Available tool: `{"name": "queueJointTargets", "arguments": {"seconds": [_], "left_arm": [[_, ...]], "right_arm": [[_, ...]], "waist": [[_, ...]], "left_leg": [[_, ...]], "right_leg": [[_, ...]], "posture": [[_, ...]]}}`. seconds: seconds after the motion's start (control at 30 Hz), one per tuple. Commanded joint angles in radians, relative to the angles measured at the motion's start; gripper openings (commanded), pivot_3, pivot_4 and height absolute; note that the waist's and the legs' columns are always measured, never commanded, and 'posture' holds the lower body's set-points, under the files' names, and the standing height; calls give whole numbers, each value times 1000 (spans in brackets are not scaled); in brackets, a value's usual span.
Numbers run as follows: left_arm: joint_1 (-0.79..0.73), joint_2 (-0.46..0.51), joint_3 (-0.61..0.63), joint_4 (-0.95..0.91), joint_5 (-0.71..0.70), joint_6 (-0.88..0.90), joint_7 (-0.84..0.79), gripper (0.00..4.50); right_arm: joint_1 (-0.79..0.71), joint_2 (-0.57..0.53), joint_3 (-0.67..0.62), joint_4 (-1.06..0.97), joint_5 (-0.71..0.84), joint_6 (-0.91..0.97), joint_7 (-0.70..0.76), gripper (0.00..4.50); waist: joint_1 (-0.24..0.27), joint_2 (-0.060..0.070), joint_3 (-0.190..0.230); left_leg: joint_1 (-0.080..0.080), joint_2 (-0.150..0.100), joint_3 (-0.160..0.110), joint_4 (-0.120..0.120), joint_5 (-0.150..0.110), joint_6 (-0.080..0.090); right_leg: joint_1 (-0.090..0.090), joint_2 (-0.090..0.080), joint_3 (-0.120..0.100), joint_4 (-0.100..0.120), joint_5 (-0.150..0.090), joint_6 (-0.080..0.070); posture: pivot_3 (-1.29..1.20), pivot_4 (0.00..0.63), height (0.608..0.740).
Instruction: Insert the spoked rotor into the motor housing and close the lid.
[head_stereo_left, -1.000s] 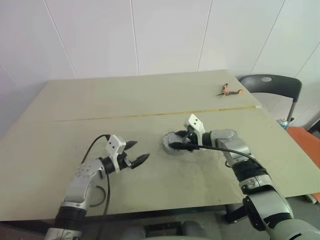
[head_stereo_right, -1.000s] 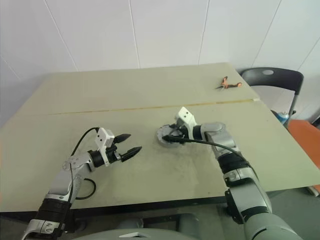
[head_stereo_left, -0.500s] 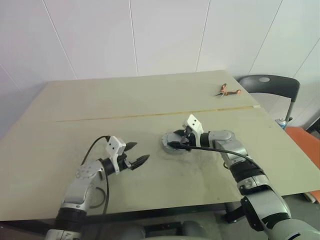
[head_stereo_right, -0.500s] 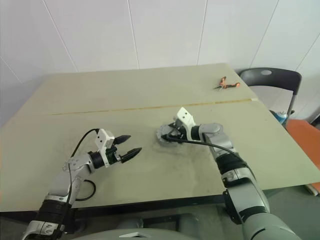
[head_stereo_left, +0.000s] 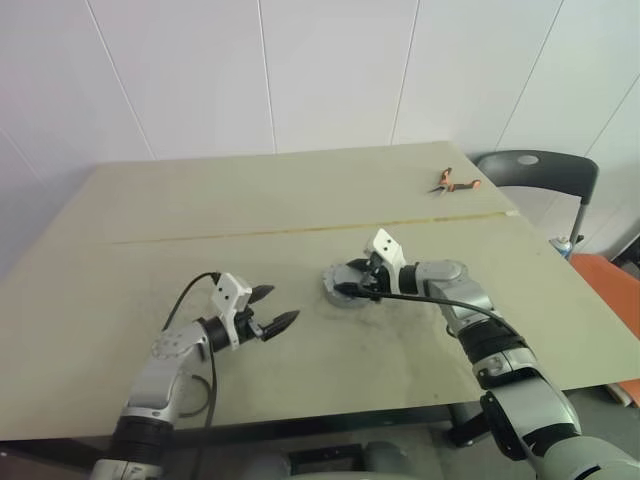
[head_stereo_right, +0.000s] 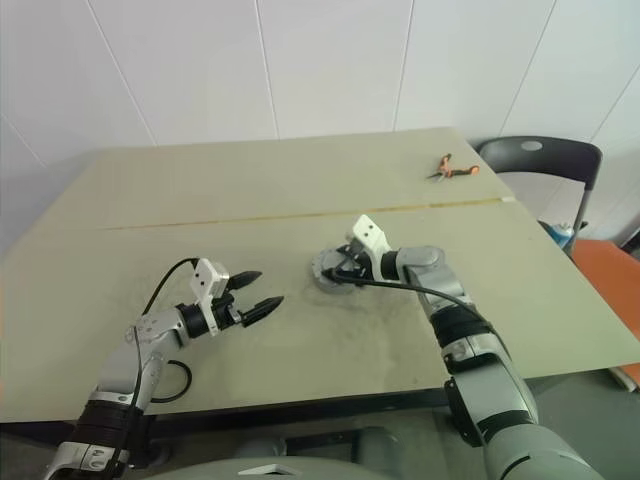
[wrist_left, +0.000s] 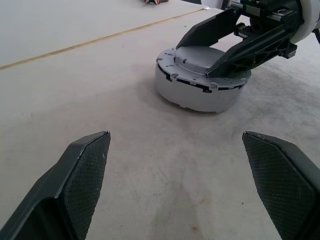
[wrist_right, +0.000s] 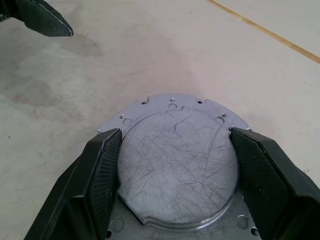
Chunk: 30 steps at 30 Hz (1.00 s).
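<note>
Tabletop (head_stereo_left: 200, 210), lid (wrist_right: 177, 155) between right end effector (wrist_right: 175, 165) fingers

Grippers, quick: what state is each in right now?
Left gripper: open, empty, above the table.
Right gripper: fingers on both sides of the round grey metal lid, gripping its raised centre.

Lid (wrist_right: 177, 165): grey metal, matt, its raised round face crossed with fine scratches; flat flange drilled with small holes.
Motor housing (wrist_left: 197, 95): pale grey side wall, smooth, dull sheen, looks like painted or cast metal.
Right gripper (wrist_right: 175, 172), fingers (wrist_right: 102, 175): black plastic, matt, pads with fine cross-hatched texture.
Left gripper (wrist_left: 182, 177), fingers (wrist_left: 82, 170): same black matt plastic, meshed pads.
Table (head_stereo_left: 300, 190): beige, matt top, slightly rough, scuffed and stained with darker smudges.
Wall (head_stereo_left: 330, 60): white smooth panels, faint sheen.
</note>
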Motion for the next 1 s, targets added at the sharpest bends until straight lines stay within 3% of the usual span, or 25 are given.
{"name": "queueJointTargets", "arguments": {"seconds": [0.03, 1.0], "left_arm": [[-15, 2, -6, -38, -8, -7, -5, 4500], [-13, -6, -5, -34, -4, -10, -3, 4500]], "right_arm": [[17, -1, 1, 52, -34, 66, -57, 3054], [-54, 35, -50, 137, -17, 117, -174, 3054]], "waist": [[0, 0, 0], [-1, 2, 5]], "left_leg": [[0, 0, 0, 0, 0, 0], [5, 2, -1, 10, 0, 0]], "right_leg": [[0, 0, 0, 1, 0, 0], [2, 7, 3, 10, -1, 2]], "posture": [[0, 0, 740], [0, 0, 740]]}}
